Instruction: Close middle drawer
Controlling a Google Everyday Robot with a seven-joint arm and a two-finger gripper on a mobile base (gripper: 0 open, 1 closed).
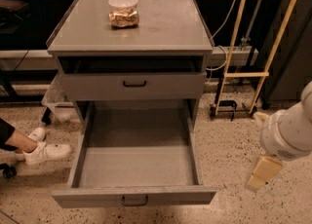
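Grey sheet metal forms the middle drawer [139, 167], which stands pulled far out of the cabinet toward the lower edge of the camera view, its bare floor and both side walls exposed and nothing lying inside. Task status, as I judge it: nothing of the closing is done; the drawer looks open to its full travel, and the whole closing stroke is left. My tool [258, 174] hangs to the right of the drawer, well apart from it, above the speckled floor and roughly level with the front right corner; it touches nothing. I cannot tell how far the tool is open, and I see nothing in its hold. Orientation: the flat front of the drawer faces out of the cabinet toward the bottom of the view, with the small dark handle [134, 201] at its centre. The long axis of that front runs left to right across the view; the sliding axis lies at right angles to it, running back under the top drawer [131, 87], which itself looks partly open. Closing therefore calls, in my judgement, for a push on the front directed into the cabinet, with the tool first brought leftward and ahead of it. A clear tub of food [123, 11] stands on the worktop [165, 28]. A white shoe [44, 151] rests on the floor just left of the drawer
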